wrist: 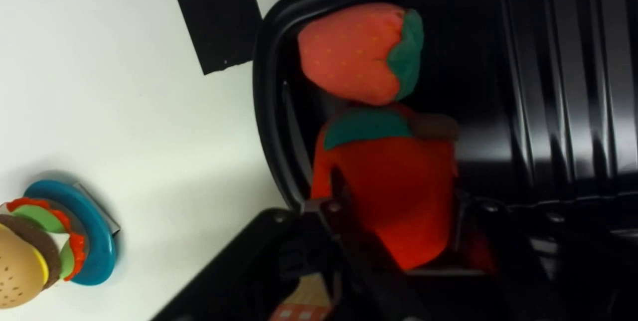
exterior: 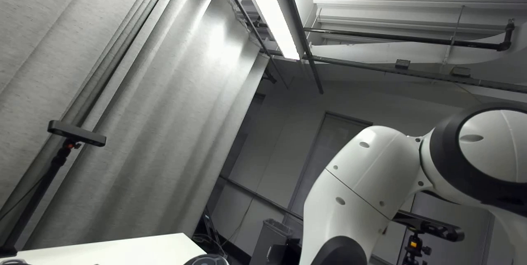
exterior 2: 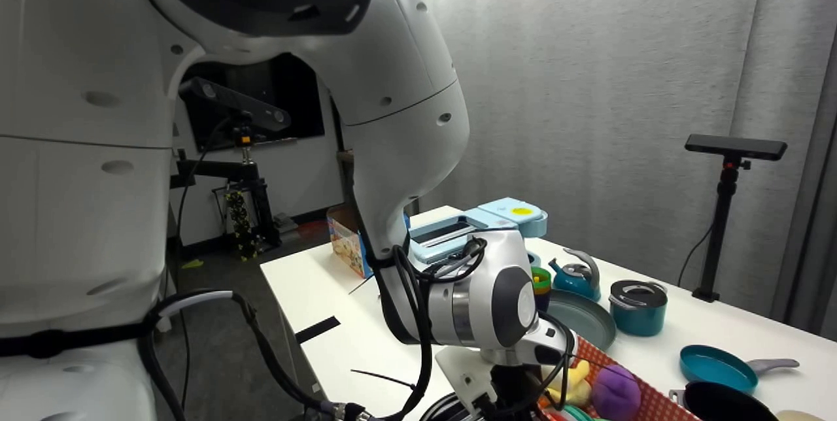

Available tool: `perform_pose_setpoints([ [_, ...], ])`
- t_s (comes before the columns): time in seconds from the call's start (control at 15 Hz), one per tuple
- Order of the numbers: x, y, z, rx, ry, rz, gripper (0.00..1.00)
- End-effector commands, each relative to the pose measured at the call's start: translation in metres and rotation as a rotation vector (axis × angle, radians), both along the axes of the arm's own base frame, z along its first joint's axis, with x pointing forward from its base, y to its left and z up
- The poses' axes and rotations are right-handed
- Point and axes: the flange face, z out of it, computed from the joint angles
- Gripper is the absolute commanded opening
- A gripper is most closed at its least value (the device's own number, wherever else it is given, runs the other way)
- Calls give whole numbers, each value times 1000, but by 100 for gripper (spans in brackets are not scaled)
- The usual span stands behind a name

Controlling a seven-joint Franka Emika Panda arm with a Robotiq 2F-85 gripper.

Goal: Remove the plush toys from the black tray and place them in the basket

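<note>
In the wrist view the black tray (wrist: 264,111) holds a pink strawberry plush (wrist: 349,54) with green leaves near its rim. Next to it is a red-orange plush (wrist: 394,176) with a green leaf and brown stem, in shadow. My gripper (wrist: 398,204) has this plush between its partly closed fingers; the left finger presses into it. I cannot tell whether it touches the tray floor. In an exterior view the red checked basket (exterior 2: 654,404) holds a yellow plush (exterior 2: 577,382) and a purple plush (exterior 2: 616,395). There the tray is hidden and the gripper (exterior 2: 516,395) shows only partly.
A toy burger (wrist: 30,261) sits on a blue plate (wrist: 102,256) left of the tray. Beyond the basket stand a teal pot (exterior 2: 639,316), a kettle (exterior 2: 572,280), a grey plate (exterior 2: 582,316), a blue pan (exterior 2: 716,369) and a black pan (exterior 2: 722,401).
</note>
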Motion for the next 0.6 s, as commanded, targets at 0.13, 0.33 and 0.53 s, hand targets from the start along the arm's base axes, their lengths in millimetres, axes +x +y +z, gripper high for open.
perform_pose_setpoints([
  [0.13, 4, 18, 48, -10, -50, 40, 9],
  [0.33, 10, 20, 83, -42, -72, 43, 7],
  [0.53, 17, 19, 118, -85, -108, 39, 7],
])
